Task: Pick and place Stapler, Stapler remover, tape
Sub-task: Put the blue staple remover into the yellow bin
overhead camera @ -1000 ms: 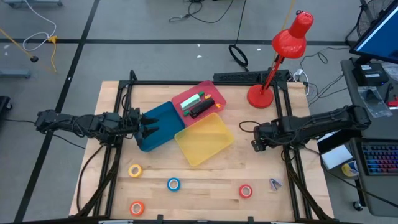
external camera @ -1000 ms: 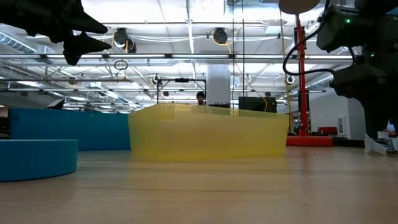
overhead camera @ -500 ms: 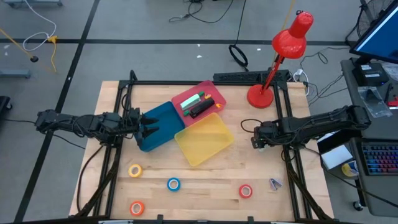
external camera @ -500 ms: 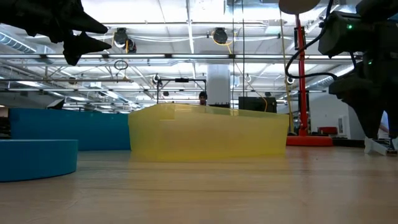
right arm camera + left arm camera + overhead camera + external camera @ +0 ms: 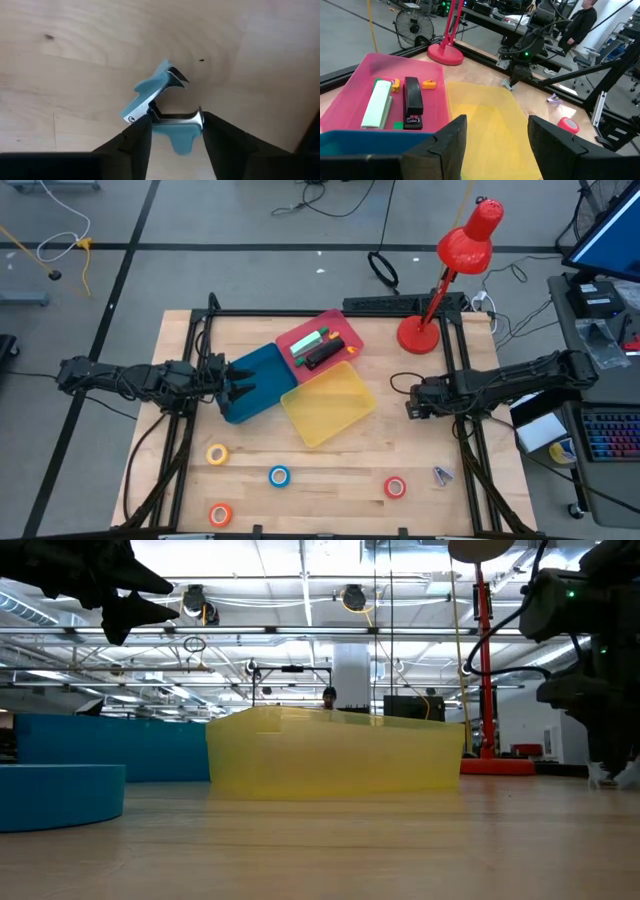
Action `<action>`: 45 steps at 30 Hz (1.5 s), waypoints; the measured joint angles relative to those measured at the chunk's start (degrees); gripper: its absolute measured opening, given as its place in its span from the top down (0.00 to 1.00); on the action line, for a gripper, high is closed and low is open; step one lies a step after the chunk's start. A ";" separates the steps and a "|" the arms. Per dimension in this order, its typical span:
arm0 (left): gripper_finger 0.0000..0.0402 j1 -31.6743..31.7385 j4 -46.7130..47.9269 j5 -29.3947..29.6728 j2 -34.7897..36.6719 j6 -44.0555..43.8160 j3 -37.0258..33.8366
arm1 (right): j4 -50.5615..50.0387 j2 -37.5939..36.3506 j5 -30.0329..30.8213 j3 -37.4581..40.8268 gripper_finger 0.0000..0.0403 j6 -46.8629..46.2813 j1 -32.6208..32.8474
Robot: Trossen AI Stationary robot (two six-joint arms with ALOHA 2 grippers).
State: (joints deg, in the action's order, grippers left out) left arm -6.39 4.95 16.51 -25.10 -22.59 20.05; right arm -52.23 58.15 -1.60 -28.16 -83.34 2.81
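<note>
Right of centre in the high view, the right hand [image 5: 413, 402] hangs low over the worktop [image 5: 400, 450]. Its wrist view shows it straddling a light-blue staple remover [image 5: 160, 97] that lies on the wood, pressed close on both sides; whether it is clamped I cannot tell. Left of it sits the yellow bin [image 5: 328, 404], with the pink bin [image 5: 320, 330] at upper left holding the black stapler [image 5: 322, 356]. Along the lower edge lie the red tape [image 5: 395, 487], blue tape [image 5: 279, 475], yellow tape [image 5: 217, 453] and orange tape [image 5: 220, 514], with a second remover [image 5: 441, 474] at lower right. At centre left the left hand [image 5: 240, 390] hovers over the blue bin [image 5: 262, 370], jaws apart and empty.
</note>
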 joint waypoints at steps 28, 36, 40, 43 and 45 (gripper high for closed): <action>0.48 0.00 -0.02 0.12 -0.02 0.08 0.00 | 1.36 -0.54 2.29 -1.07 0.80 1.61 0.04; 0.48 -0.01 -0.02 0.13 -0.02 0.60 0.00 | 1.17 -2.82 2.90 -2.86 0.98 3.73 0.07; 0.48 -0.02 -0.02 0.16 -0.02 0.96 0.00 | 1.05 -2.93 2.90 -2.86 0.98 3.72 0.06; 0.48 -0.01 -0.02 0.13 -0.02 0.96 0.00 | 1.09 -2.93 2.90 -2.92 0.99 3.68 0.04; 0.48 -0.01 -0.02 0.13 -0.01 0.95 0.00 | 1.13 -2.93 2.92 -2.97 1.00 3.97 0.04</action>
State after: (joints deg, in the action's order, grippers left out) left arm -6.40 4.93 16.64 -25.11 -21.64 20.05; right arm -51.10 55.22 1.32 -31.14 -79.37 2.85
